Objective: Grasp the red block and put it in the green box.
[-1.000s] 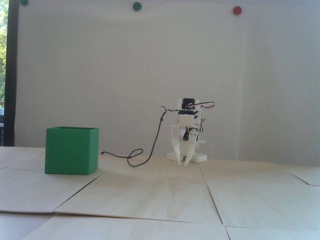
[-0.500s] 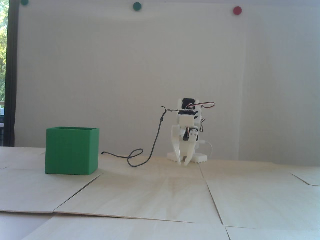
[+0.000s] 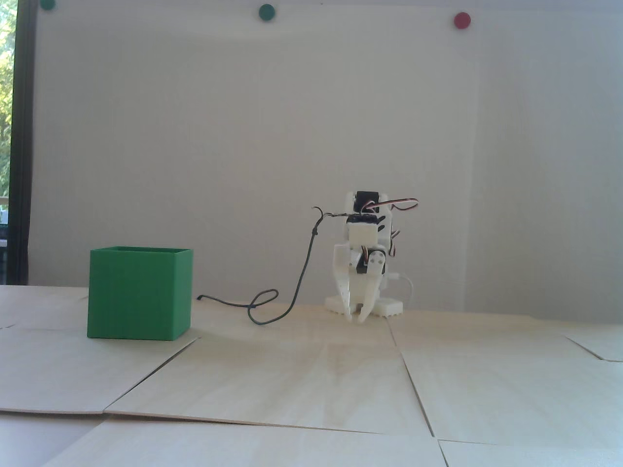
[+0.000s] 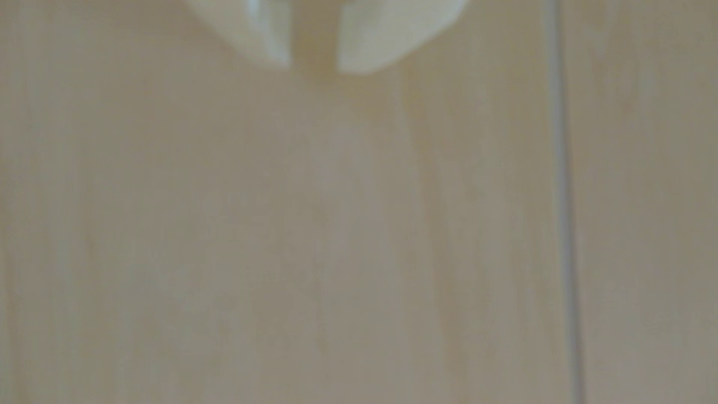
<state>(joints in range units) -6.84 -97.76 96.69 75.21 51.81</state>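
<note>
My white arm (image 3: 362, 243) is folded low over its base, my gripper (image 3: 357, 318) pointing steeply down with its tips almost on the pale wooden table (image 3: 311, 389). The wrist view shows my fingers (image 4: 272, 35) slightly parted around nothing. The green box (image 3: 139, 293) stands well to the left in the fixed view. The red block isn't visible.

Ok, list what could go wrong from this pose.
1. No red block shows in either view; it may already be in the green box, whose inside is hidden, so a search could find nothing.
2. The fingers hang empty with a slight gap, low over the table; a sideways move might scrape it.
3. The dark cable loops nearby and could snag.
</note>
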